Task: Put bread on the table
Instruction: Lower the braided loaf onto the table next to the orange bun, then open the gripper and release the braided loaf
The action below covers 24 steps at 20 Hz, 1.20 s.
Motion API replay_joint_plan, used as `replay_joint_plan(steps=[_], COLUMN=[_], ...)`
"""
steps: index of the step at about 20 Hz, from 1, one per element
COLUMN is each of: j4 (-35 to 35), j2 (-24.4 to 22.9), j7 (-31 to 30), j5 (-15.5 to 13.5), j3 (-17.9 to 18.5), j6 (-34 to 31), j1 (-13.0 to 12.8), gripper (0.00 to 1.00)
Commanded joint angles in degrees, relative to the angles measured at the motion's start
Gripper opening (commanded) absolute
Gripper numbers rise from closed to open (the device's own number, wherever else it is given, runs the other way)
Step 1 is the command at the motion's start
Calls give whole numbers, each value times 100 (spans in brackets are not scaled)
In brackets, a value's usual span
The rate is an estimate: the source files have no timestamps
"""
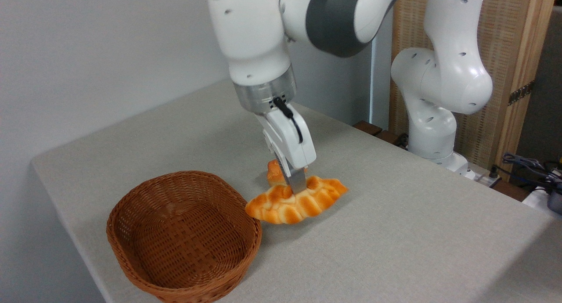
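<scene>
We see the gripper (297,185) pointing down with its fingers closed on the middle of the braided bread loaf (295,203). The loaf lies low over the grey-beige table (395,215), just to the right of the wicker basket (184,237), its left tip close to the basket's rim; we cannot tell whether its underside touches the cloth. A small orange bun (275,173) sits on the table right behind the loaf, partly hidden by the gripper.
</scene>
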Motion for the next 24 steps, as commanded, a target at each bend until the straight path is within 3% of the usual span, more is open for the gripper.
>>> replay_joint_plan(steps=[1, 12, 13, 14, 16, 17, 19, 24], j4=[-302, -364, -364, -364, -364, -364, -364, -364], j2=[-80, -88, -88, -80, -80, -80, -71, -53], j7=[56, 3, -5, -6, -5, 3, -5, -6], j5=[297, 297, 288, 296, 288, 288, 288, 235], j3=[19, 11, 11, 11, 11, 11, 11, 2], j6=[-62, -501, -519, -519, -510, -493, -449, -422], j1=[-150, -150, -150, -150, -150, -150, -159, -159], gripper=[0, 0, 28, 48, 68, 86, 99, 100])
